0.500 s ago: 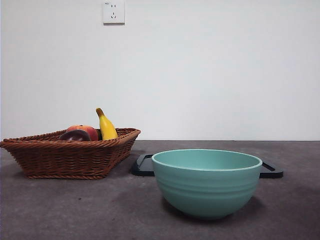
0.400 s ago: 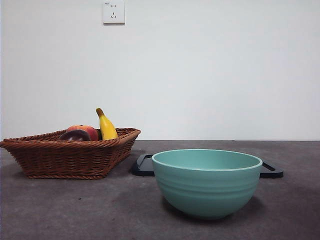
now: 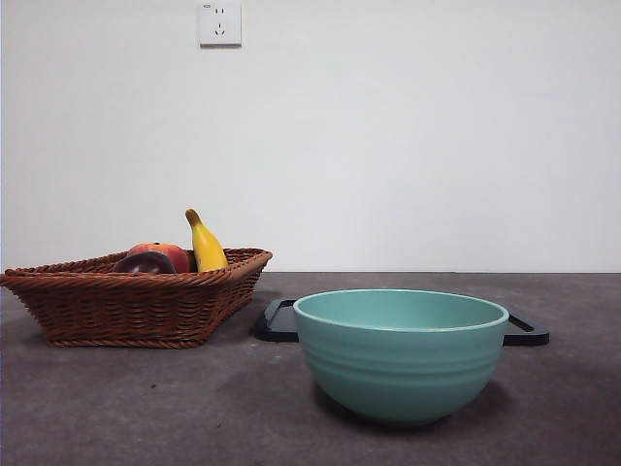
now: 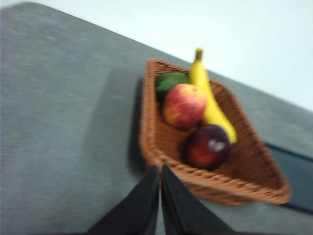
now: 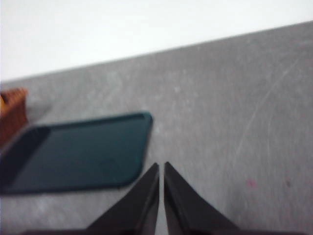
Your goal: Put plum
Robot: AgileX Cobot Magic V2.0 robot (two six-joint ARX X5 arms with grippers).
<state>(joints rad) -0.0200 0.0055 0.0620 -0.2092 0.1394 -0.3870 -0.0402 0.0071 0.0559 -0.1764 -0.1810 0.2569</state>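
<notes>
The dark maroon plum [image 4: 207, 146] lies in a brown wicker basket [image 4: 162, 142], beside a red-orange fruit [image 4: 184, 105] and a yellow banana [image 4: 209, 100]. From the front, only the plum's top [image 3: 146, 263] peeks over the basket rim [image 3: 136, 307] at the left. My left gripper [image 4: 160, 169] is shut and empty, hovering above the table just outside the basket's near corner. My right gripper [image 5: 161, 166] is also shut and empty, above bare table beside a dark tray [image 5: 73, 155]. Neither arm shows in the front view.
A teal bowl [image 3: 401, 351] stands in the foreground right of the basket. The dark flat tray [image 3: 281, 320] lies behind the bowl. A green fruit [image 4: 170, 81] sits at the basket's far end. A white wall with a socket [image 3: 220, 22] backs the grey table.
</notes>
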